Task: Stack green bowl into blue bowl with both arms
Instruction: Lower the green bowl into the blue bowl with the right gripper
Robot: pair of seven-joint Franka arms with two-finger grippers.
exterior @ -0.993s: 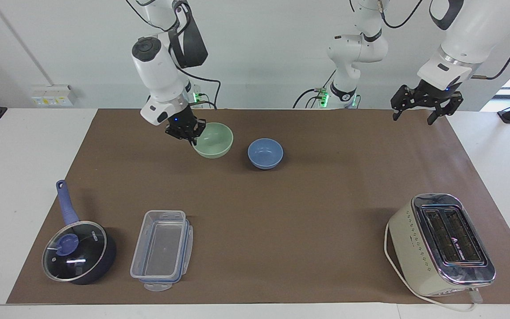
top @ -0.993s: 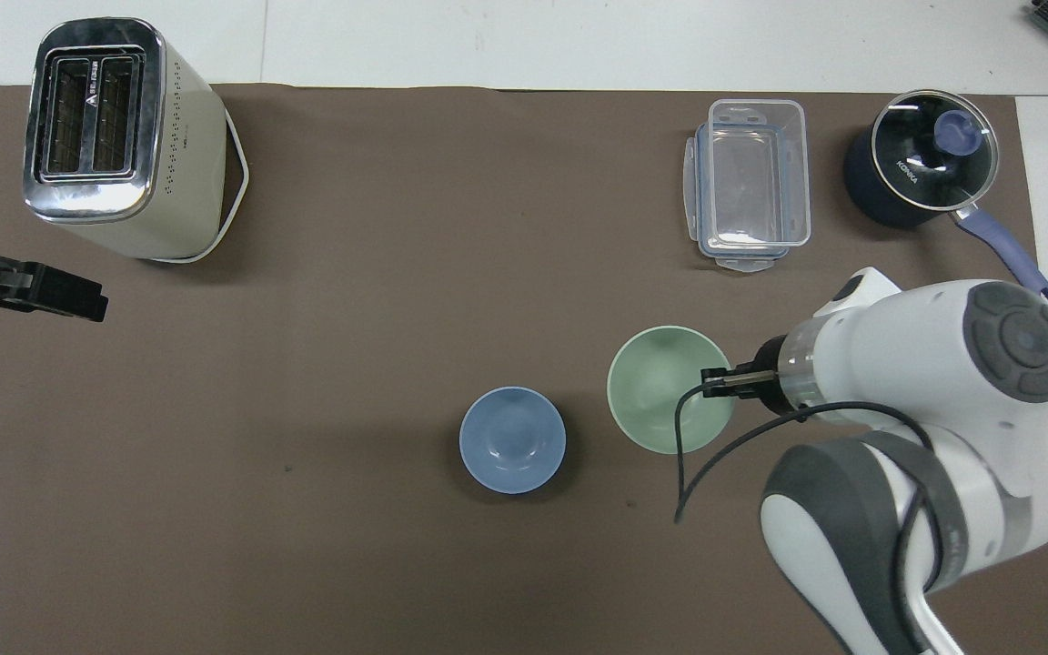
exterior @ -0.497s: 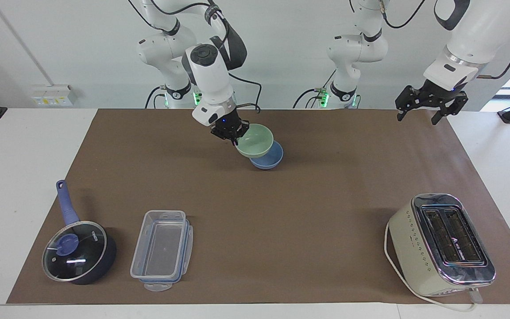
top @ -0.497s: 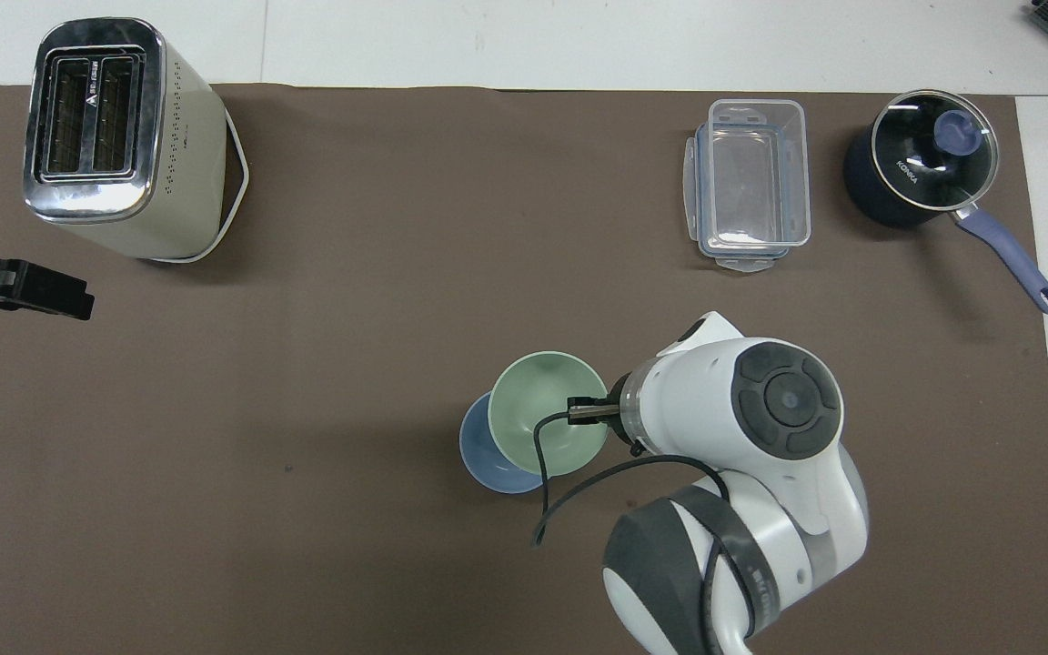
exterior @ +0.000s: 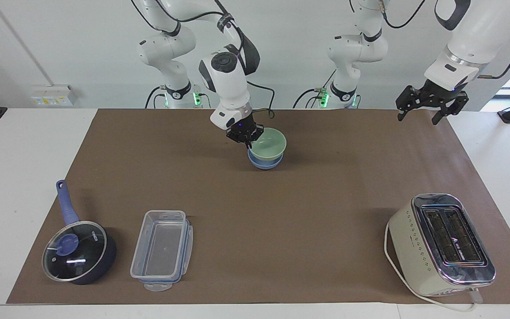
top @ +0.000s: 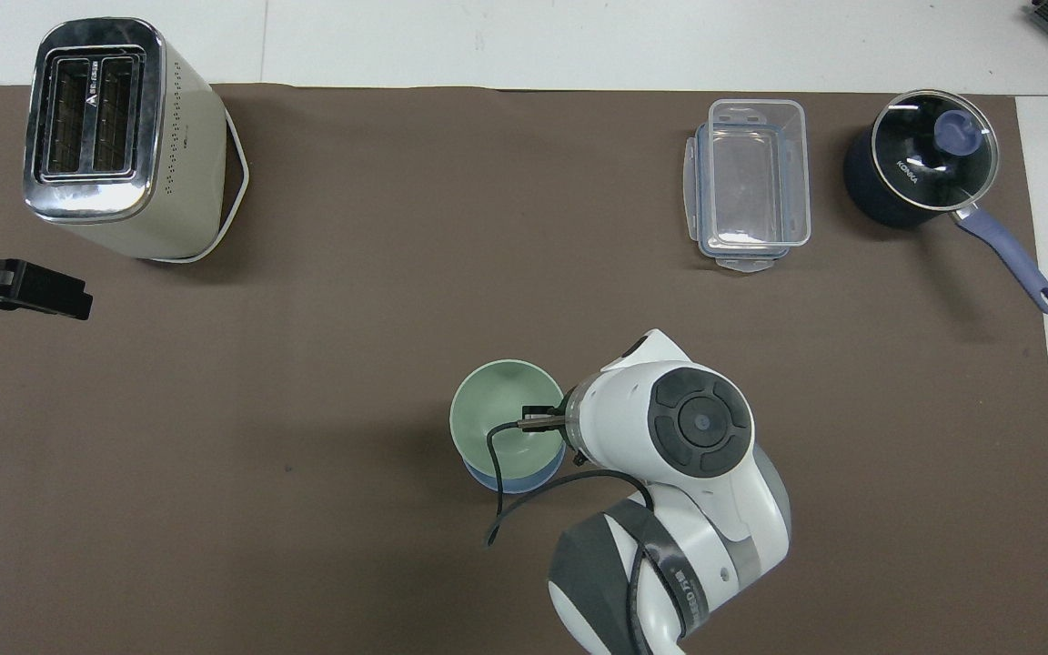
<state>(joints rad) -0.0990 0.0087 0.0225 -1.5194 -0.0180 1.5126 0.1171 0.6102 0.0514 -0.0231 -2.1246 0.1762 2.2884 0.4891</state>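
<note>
While the right gripper pinches the rim of the green bowl, that bowl sits over the blue bowl, near the robots' edge of the mat at mid-table. Step in hand: placement, the stack is nearly made. Facing view shows green still held above blue, rim tilted a bit. Right fingers are closed tight on the rim wall, one inside, one outside. Left gripper waits in the air over the left arm's end of the table, fingers spread wide, nothing in them. Next move, my read: lower the last bit until green bottoms out and levels, then release and lift straight up so the inside finger doesn't drag the bowl out again. Risk: the tilt could leave it cocked in the blue one. Count: two bowls, one toaster, one clear plastic box, one lidded saucepan, two arms.
</note>
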